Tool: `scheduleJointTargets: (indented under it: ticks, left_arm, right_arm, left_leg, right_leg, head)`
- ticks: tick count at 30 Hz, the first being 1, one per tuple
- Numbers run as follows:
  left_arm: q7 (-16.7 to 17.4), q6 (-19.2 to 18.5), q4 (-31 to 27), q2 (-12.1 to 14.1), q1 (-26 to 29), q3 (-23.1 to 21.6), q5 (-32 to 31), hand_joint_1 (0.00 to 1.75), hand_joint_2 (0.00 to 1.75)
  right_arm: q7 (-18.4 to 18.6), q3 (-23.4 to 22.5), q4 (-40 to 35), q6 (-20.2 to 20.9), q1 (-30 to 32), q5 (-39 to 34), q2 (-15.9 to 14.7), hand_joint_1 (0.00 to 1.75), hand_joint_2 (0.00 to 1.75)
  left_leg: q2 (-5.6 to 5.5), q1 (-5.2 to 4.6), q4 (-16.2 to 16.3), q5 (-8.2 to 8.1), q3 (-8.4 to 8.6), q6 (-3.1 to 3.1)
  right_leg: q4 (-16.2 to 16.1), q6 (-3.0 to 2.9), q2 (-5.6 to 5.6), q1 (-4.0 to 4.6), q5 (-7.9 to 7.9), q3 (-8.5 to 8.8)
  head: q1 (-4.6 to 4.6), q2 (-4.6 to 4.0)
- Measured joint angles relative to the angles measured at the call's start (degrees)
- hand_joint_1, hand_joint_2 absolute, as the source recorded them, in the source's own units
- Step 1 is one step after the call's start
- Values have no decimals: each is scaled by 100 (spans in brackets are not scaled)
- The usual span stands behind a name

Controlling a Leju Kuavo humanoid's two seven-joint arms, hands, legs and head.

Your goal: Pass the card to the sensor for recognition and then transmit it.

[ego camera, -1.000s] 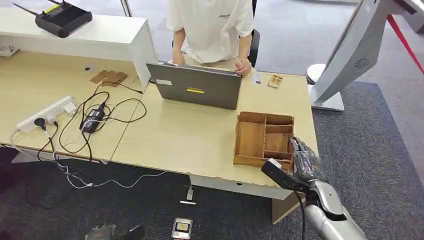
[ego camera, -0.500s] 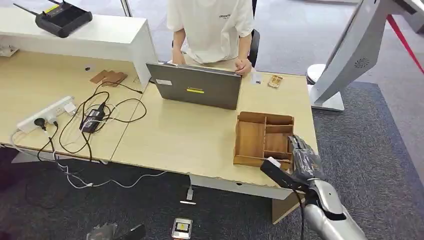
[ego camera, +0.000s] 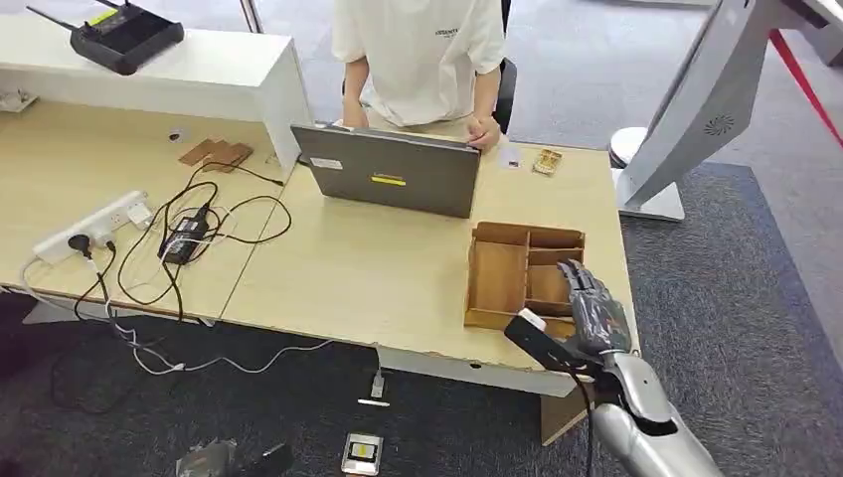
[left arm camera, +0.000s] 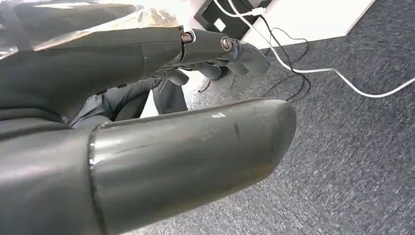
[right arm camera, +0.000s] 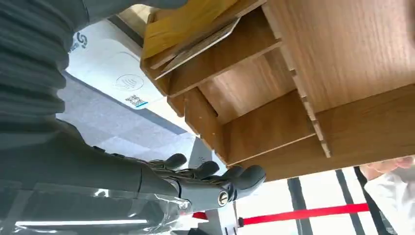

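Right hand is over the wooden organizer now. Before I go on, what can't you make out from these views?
- Card: in the right wrist view, flat pieces lie in one compartment of the wooden organizer; whether one is the card, I cannot tell. From the head the right hand covers that corner.
- Sensor: cannot tell which item it is.
- Small items beside the laptop: too small to identify.
- Left hand: its thumb blocks the view; nothing visibly held.
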Motion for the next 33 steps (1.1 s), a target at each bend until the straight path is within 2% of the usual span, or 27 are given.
scheduleJointTargets:
  ticks: [18, 33]
  left_arm:
    - [11, 20, 0, 4, 24, -13, 61, 0, 0]
    - [11, 22, 0, 2, 31, -13, 81, 0, 0]
  right_arm:
    - [0, 98, 26, 162, -50, -68, 90, 0, 175]
    - [-9, 96, 240, 133, -134, -142, 127, 0, 175]
  left_leg:
    - [0, 0, 0, 0, -1, 0]
    - [0, 0, 0, 0, 0, 0]
  right_leg:
    - [0, 0, 0, 0, 0, 0]
    - [0, 0, 0, 0, 0, -1]
  head:
    - [0, 0]
    - [0, 0]
